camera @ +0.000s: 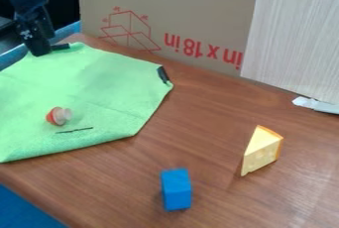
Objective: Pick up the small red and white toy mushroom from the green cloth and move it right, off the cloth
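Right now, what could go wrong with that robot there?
The gripper hangs by a corner of the green cloth; a snag might send the small toy lying on it rolling. A low swing across the table could also knock the blue block or cheese wedge.

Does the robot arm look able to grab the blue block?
Probably yes. Nothing covers the blue block, and only the flat green cloth and wooden table lie between it and the gripper. It looks like a long stretch, though.
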